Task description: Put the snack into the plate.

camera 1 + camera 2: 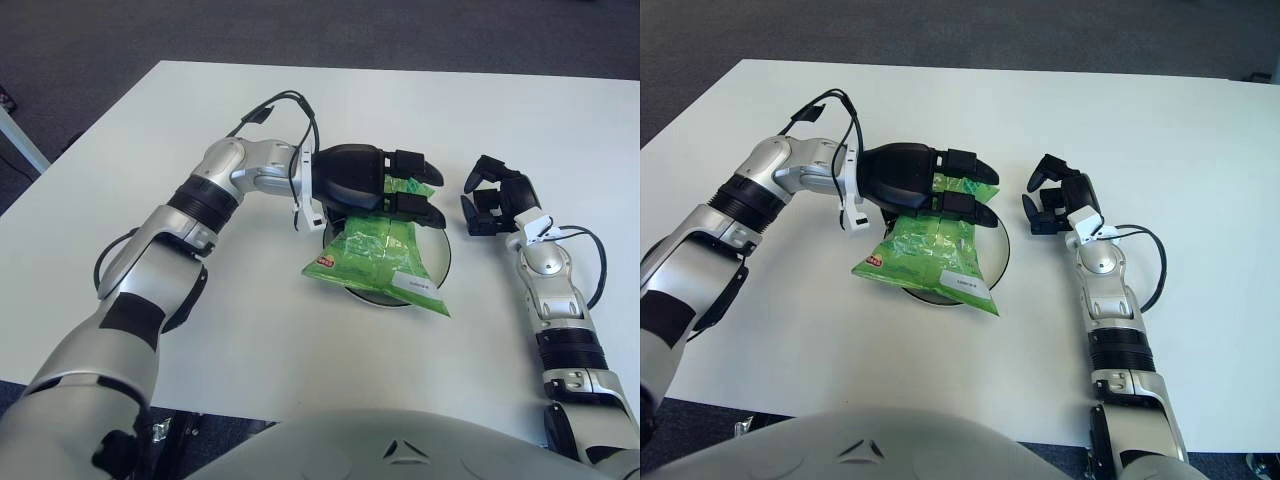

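We see the green snack bag (378, 258) lying across the plate (441, 256), its top end resting at the plate's far side and its bottom end with the white label hanging over the plate's near rim toward the robot. A red patch marks the bag's corner that juts past the plate's left rim. The left hand (372, 186) reaches in from the left of the plate and sits over its far edge, its black fingers (412, 164) open over the bag's top end, with green film showing between them. The plate is mostly covered by the bag; only its dark right rim shows clearly. To the right of the plate, just apart from it, the right hand (495, 200) shows above the white worktop (150, 150), its fingers curled and holding nothing.
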`<state>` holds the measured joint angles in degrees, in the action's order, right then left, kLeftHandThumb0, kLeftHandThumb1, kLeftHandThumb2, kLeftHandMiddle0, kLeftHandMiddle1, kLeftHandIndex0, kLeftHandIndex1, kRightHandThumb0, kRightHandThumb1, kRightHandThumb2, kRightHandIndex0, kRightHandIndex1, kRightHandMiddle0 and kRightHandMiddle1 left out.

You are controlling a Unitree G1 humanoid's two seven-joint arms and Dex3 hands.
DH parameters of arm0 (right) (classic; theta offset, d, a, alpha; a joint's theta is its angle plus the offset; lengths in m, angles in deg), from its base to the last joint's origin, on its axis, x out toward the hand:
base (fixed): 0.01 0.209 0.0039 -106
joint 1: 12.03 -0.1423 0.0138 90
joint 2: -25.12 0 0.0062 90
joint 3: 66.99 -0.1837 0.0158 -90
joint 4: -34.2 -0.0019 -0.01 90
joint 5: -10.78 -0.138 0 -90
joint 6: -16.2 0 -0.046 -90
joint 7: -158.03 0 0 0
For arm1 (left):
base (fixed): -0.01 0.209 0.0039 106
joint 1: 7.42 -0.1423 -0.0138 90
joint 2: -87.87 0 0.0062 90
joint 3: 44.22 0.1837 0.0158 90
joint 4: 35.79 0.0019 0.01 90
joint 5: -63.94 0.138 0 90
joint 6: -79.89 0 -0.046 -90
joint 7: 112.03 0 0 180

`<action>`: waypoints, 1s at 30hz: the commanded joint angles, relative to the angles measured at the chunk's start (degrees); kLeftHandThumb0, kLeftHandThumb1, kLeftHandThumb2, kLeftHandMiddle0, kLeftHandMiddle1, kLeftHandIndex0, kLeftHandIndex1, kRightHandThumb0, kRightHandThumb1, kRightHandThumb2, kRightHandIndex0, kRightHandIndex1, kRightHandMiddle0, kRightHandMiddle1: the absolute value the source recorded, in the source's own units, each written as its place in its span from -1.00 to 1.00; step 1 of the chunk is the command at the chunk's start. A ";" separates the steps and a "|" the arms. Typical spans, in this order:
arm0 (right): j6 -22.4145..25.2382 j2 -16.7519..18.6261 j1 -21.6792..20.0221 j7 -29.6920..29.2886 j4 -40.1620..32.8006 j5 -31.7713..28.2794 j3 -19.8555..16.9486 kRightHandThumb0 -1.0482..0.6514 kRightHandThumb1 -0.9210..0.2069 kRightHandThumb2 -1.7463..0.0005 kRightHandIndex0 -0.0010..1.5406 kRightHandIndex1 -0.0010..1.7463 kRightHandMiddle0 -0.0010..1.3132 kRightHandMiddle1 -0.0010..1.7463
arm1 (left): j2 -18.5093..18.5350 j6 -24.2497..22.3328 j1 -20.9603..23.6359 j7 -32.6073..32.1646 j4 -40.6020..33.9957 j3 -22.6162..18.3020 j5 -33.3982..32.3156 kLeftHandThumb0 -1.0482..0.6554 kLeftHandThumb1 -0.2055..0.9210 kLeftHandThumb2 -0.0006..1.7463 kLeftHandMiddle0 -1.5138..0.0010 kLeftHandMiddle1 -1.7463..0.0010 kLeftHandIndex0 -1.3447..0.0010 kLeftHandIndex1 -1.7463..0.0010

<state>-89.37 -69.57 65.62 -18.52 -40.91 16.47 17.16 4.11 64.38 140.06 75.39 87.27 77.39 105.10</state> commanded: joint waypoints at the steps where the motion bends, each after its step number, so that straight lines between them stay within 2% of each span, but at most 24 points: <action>1: 0.83 0.30 0.55 2.83 3.24 -2.21 -0.02 -0.37 0.20 -0.61 0.72 1.00 0.04 1.00 | -0.27 -0.38 2.08 5.76 3.35 3.30 -8.32 -0.81 0.79 -0.42 1.00 0.99 1.00 0.99; 6: 3.51 -0.04 0.05 4.96 3.34 -3.63 -0.04 -0.38 0.23 -0.63 0.67 1.00 0.05 1.00 | -0.04 -3.05 2.64 13.98 4.43 6.05 -19.10 -0.88 0.75 -0.51 1.00 1.00 1.00 1.00; 13: 7.73 -1.06 0.96 3.35 1.06 0.02 0.82 -0.39 0.26 -0.66 0.67 1.00 0.07 1.00 | 0.76 -8.54 1.85 25.18 1.66 6.82 -29.59 -0.94 0.73 -0.58 1.00 1.00 1.00 1.00; 23: 7.92 -1.40 0.86 0.46 1.07 3.41 1.51 -0.41 0.31 -0.70 0.75 1.00 0.11 1.00 | 0.49 -13.28 1.09 36.06 -0.70 6.03 -37.73 -0.96 0.68 -0.63 1.00 1.00 1.00 1.00; 30: 7.67 -1.33 0.75 -0.43 1.37 3.96 1.69 -0.41 0.32 -0.70 0.74 1.00 0.12 1.00 | 0.00 -15.13 0.82 40.84 -1.80 4.34 -40.24 -0.94 0.64 -0.66 1.00 1.00 1.00 1.00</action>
<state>-83.72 -70.71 64.21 -19.17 -41.58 19.03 18.14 4.10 50.05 140.79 114.37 86.09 82.98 66.28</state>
